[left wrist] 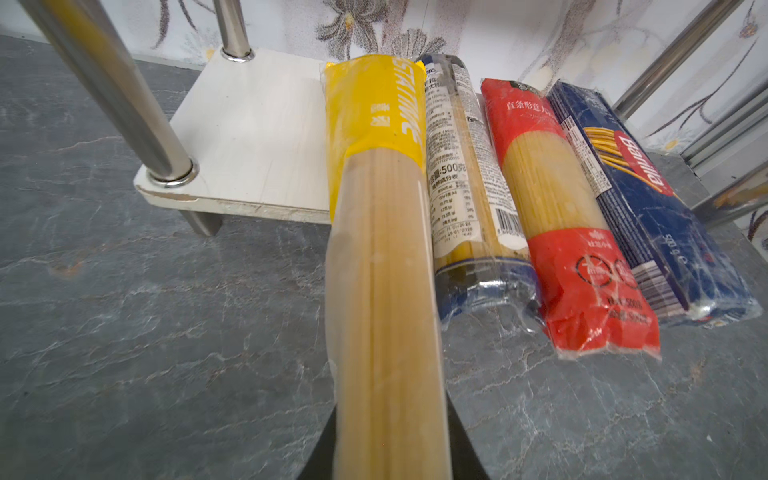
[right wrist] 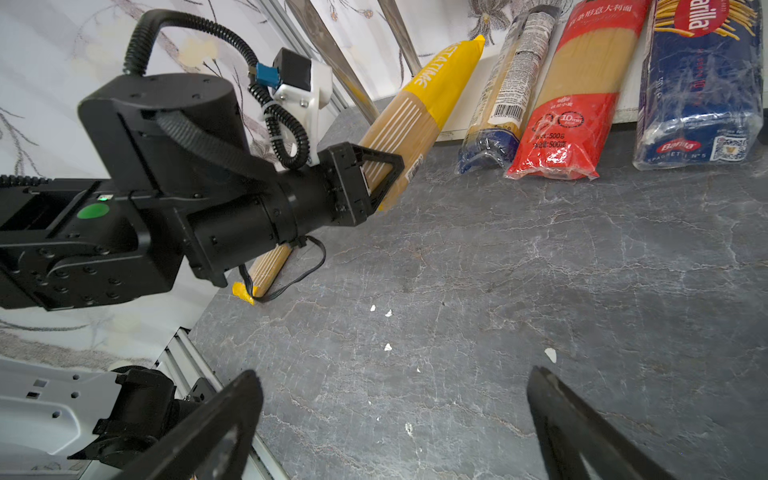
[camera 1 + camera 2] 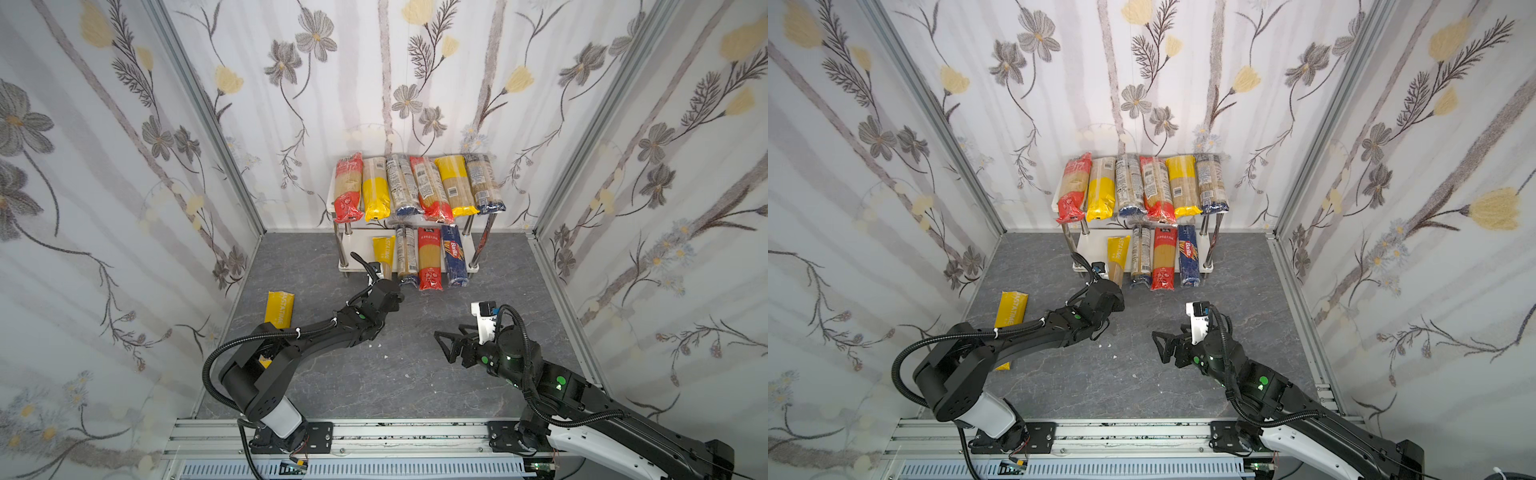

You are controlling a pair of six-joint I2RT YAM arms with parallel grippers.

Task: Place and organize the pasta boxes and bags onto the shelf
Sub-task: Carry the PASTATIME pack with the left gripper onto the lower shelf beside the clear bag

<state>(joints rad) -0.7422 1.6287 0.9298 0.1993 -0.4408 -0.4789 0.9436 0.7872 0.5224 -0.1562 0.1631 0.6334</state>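
The shelf (image 3: 360, 252) stands against the back wall. Its upper board carries several pasta bags (image 3: 415, 187) side by side. My left gripper (image 3: 388, 291) (image 1: 390, 415) is shut on a yellow-ended spaghetti pack (image 1: 382, 249) (image 3: 384, 253); the pack's yellow end rests on the lower board (image 1: 257, 137), beside a dark-blue-ended bag (image 1: 465, 178), a red bag (image 1: 552, 199) and the Barilla pack (image 1: 648, 199). Another yellow pack (image 3: 279, 309) lies on the floor at the left, partly under the left arm. My right gripper (image 3: 446, 345) (image 2: 392, 376) hovers open over bare floor, holding nothing.
Flowered fabric walls close in the left, back and right sides. An aluminium rail (image 3: 374, 436) with both arm bases runs along the front. Chrome legs (image 1: 124, 91) stand at the shelf corners. Small white crumbs (image 2: 550, 355) dot the grey stone floor.
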